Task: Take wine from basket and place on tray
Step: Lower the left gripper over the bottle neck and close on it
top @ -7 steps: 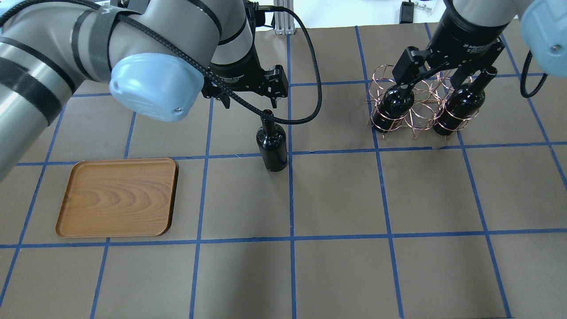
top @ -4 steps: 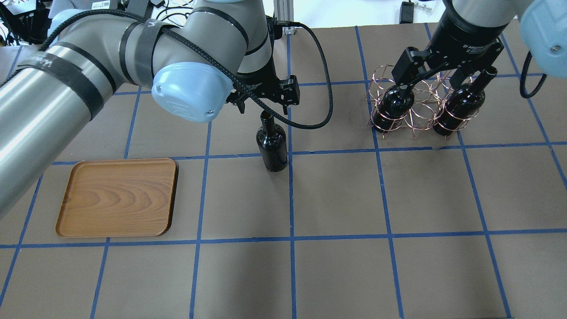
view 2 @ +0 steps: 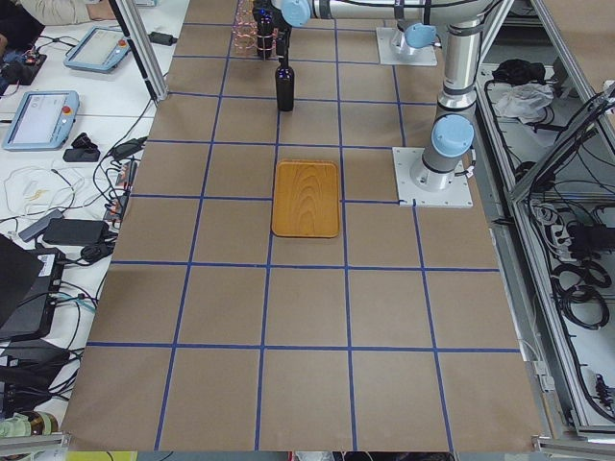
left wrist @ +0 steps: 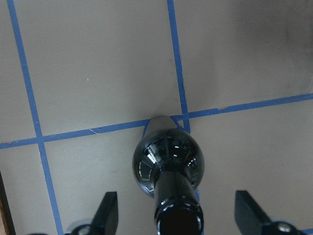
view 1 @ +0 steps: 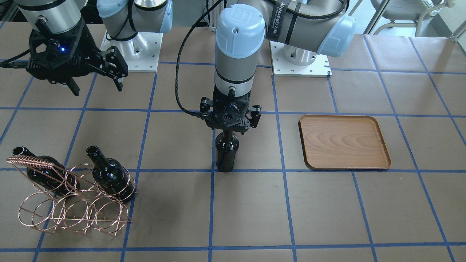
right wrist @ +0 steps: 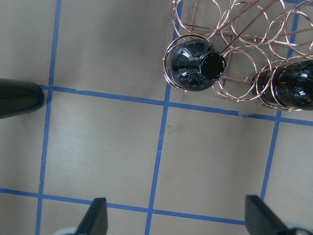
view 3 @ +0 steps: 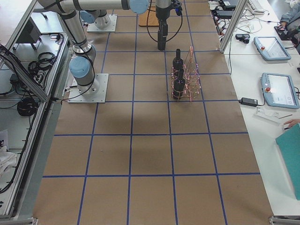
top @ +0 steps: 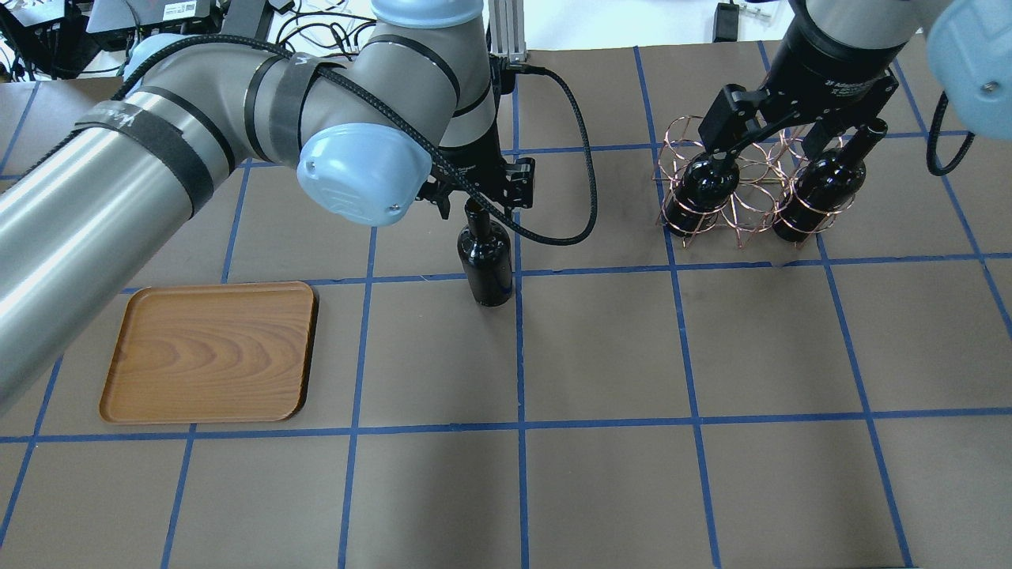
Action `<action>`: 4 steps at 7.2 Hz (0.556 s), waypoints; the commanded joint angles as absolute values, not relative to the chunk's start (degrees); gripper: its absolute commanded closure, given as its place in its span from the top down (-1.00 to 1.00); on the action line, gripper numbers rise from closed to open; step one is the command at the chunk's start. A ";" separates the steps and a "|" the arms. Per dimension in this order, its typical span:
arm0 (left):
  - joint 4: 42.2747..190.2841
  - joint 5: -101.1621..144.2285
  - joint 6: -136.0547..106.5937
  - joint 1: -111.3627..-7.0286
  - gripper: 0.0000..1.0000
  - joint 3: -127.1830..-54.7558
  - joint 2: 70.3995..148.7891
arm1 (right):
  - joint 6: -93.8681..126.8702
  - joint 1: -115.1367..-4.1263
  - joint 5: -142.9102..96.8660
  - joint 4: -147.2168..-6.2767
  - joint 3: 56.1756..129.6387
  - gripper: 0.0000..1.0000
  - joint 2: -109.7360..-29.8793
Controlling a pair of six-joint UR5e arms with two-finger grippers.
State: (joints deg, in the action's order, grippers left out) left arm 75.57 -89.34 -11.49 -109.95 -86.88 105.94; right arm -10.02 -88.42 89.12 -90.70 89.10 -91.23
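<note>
The wine bottle [view 1: 226, 153] stands upright on the brown paper-covered surface [view 1: 255, 218], its base on a crossing of the blue tape lines [top: 601, 423] near the middle. It is outside the basket [view 1: 72, 211] and well apart from the tray [view 1: 344, 142].

The left gripper [top: 480, 205] hangs straight above the bottle, pointing down. In the left wrist view its fingers [left wrist: 108, 215] are spread wide, one on each side of the neck, with clear gaps between them and the glass. The rimmed mouth sits between them.

The tray lies flat on the robot's left side of the surface, its wood grain showing.

The copper wire basket rests on the robot's right side. Two more black bottles stand upright in it, one at each end [view 1: 43, 173] [view 1: 109, 174], their necks pointing straight up.

The right gripper [view 1: 96, 86] hangs above the surface on the robot's side of the basket. Its fingers are spread apart with nothing between them. The right wrist view looks down on the mouth of one basket bottle.
</note>
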 commanded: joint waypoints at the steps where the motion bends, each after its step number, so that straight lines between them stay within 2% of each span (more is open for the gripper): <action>1: 75.59 -89.38 -11.25 -109.95 0.37 -87.01 106.00 | -10.02 -88.42 89.12 -90.70 89.12 1.00 -91.23; 3: 75.59 -89.47 -8.80 -109.95 0.34 -87.10 106.08 | -10.02 -88.42 89.21 -90.62 89.12 1.00 -91.23; 4: 75.50 -89.30 -8.35 -109.95 0.10 -87.10 106.08 | -10.02 -88.42 89.21 -90.62 89.12 1.00 -91.23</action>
State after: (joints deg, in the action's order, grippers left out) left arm 75.57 -89.42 -9.15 -109.95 -87.08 106.05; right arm -10.02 -88.42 89.20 -90.65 89.12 -91.23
